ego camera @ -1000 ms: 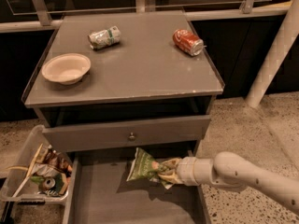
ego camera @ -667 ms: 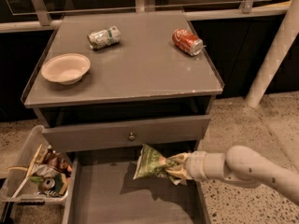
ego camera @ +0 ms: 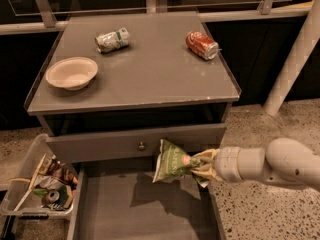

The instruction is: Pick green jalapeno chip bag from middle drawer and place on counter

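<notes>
The green jalapeno chip bag [ego camera: 171, 162] is olive green with white lettering and hangs in the air above the open middle drawer [ego camera: 140, 209], in front of the closed knob drawer. My gripper [ego camera: 202, 166] reaches in from the right and is shut on the bag's right end. The grey counter [ego camera: 150, 69] lies above and behind the bag. The bag casts a shadow on the drawer's flat grey floor.
On the counter stand a pale bowl [ego camera: 72, 73], a crushed green-and-white can [ego camera: 112, 39] and a red can [ego camera: 202, 44]. The knob drawer [ego camera: 142, 146] is shut. A clear bin of wrappers [ego camera: 42, 186] sits at the lower left. A white post [ego camera: 295, 54] stands right.
My gripper has lifted the chip bag higher above the drawer floor and a little to the right. The items on the counter have not moved.
</notes>
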`<state>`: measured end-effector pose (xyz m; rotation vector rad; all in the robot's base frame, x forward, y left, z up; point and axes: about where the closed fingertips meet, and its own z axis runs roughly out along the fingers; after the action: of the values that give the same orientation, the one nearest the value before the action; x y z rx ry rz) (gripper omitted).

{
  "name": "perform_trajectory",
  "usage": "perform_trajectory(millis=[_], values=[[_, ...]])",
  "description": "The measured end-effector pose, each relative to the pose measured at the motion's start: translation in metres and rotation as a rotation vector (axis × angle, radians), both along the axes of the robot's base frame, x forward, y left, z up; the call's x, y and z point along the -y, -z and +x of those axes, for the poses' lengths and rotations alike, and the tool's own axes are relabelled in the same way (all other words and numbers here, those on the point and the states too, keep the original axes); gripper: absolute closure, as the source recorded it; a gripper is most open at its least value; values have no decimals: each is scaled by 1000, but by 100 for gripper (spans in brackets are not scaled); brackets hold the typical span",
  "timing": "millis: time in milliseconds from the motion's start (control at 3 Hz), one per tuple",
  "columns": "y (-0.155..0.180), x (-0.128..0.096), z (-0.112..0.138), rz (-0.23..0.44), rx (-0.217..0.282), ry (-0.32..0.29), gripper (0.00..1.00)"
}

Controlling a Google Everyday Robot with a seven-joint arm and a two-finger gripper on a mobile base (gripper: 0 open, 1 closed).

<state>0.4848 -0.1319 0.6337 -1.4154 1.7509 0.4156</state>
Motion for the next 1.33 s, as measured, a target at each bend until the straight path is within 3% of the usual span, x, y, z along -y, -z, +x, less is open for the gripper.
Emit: perform_trajectory(millis=[333, 1000, 1333], values=[[-54, 10, -2, -17, 45, -22, 100], [-62, 9, -2, -16, 59, -14, 100], [-115, 1, -11, -16, 150, -23, 100]])
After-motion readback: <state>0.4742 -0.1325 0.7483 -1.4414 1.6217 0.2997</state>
